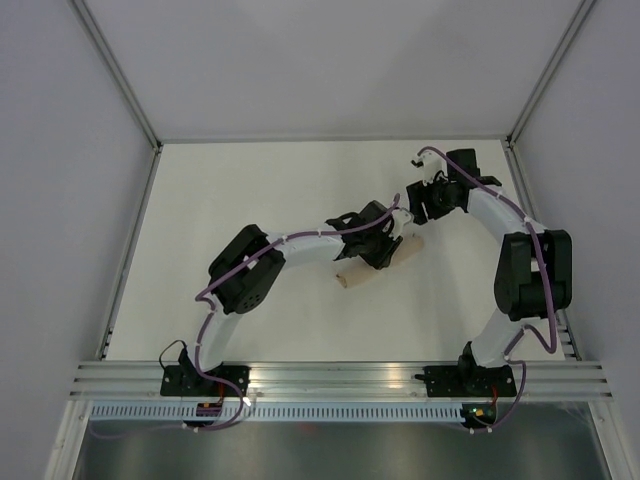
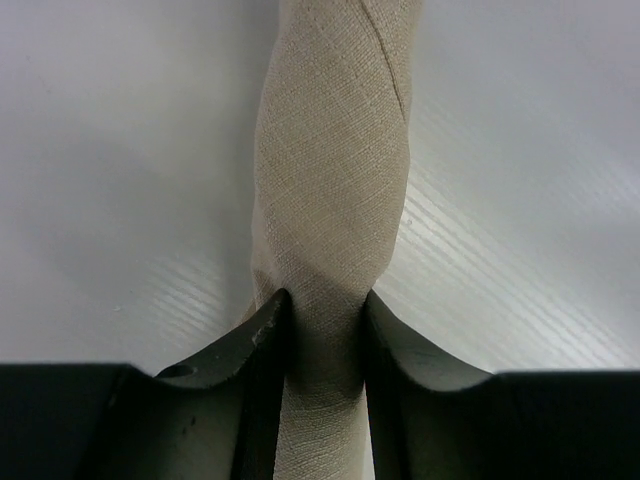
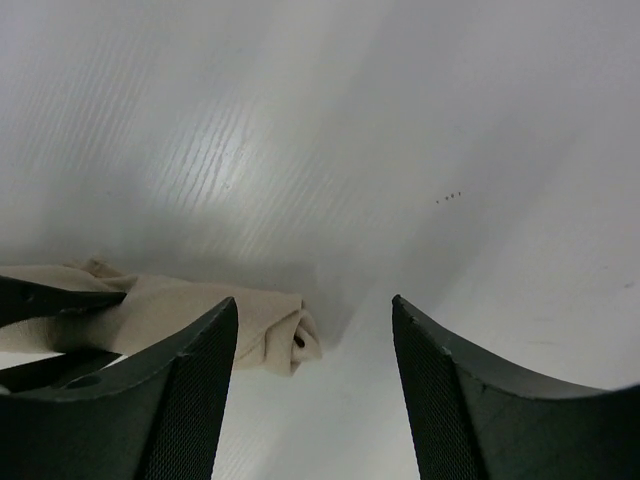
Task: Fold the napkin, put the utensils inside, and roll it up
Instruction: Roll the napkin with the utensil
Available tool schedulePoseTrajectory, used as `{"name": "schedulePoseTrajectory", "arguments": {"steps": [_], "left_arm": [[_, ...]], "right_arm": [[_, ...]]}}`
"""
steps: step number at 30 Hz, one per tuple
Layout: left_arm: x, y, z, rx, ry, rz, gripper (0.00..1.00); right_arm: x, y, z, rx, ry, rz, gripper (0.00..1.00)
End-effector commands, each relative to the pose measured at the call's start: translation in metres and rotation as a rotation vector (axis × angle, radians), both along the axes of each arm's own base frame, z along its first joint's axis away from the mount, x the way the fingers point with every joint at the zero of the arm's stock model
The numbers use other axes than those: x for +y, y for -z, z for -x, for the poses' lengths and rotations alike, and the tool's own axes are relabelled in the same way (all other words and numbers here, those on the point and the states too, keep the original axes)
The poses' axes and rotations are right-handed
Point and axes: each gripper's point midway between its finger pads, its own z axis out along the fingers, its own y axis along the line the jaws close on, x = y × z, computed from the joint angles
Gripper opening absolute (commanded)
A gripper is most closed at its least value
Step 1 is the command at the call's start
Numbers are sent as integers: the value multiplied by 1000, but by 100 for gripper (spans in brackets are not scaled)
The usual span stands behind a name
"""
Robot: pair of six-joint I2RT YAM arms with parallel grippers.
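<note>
The tan napkin [image 1: 356,277] lies on the white table as a tight roll, running from lower left to upper right. My left gripper [image 1: 383,247] is shut on the middle of the roll; in the left wrist view both black fingers pinch the cloth [image 2: 330,190]. My right gripper [image 1: 422,205] is open and empty, just beyond the roll's far end. In the right wrist view that end [image 3: 270,335] shows, with a dark tip in its folds. The utensils are hidden.
A white table [image 1: 250,200] with white walls at the back and sides. An aluminium rail [image 1: 330,378] with both arm bases runs along the near edge.
</note>
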Motion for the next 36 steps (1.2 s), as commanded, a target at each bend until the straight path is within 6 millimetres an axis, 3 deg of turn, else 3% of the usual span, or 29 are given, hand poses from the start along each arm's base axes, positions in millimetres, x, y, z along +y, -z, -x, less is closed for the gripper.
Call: {"name": "schedulePoseTrajectory", "arguments": {"steps": [1,6,11,16,20,29,36], "left_arm": [[5,29,19,222,-179,-29,40],[-5,28,12,280,-314,17,41],[-4,33,5,293,-439,49,41],[-8,33,5,325,-497,100,43],[-12,31,3,345,-539,136,46],[-23,23,-7,379,-655,237,52],[-24,17,-12,375,-681,260,55]], "right_arm": [[-20,-14,17,1,85,52,69],[-27,-10,31,32,93,76,68],[-23,10,53,122,59,64,66],[-17,32,65,218,24,39,46],[-13,42,65,264,9,26,39],[-4,63,60,322,-11,18,37],[2,74,45,329,-6,38,36]]}}
